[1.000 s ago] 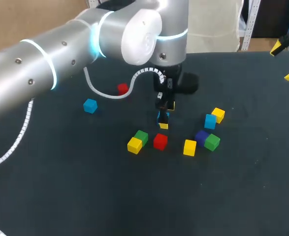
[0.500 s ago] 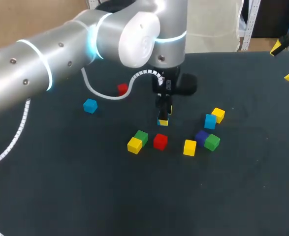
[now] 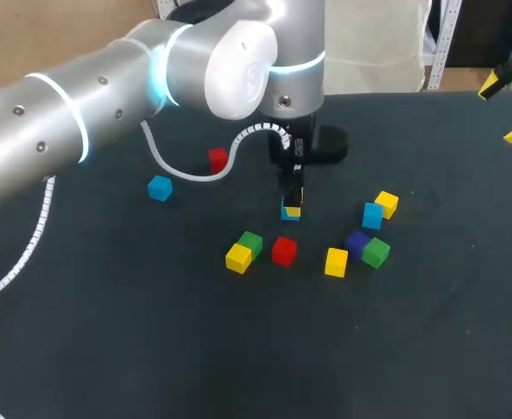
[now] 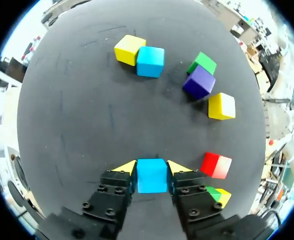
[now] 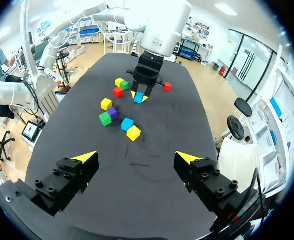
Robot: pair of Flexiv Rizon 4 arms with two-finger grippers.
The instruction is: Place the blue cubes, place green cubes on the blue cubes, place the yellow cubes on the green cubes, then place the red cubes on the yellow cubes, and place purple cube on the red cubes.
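Since a second ago, the left gripper (image 3: 290, 208) has drawn slightly away from the red cube (image 3: 283, 251), toward the far side of the table (image 3: 151, 349), closing on the blue cube (image 4: 152, 175). Its fingers press that cube from both sides, just beyond the red cube. The right gripper (image 5: 136, 157) hangs well apart from the red cube, spread wide and holding nothing. The purple cube (image 3: 357, 241) lies near the red cube, to its right.
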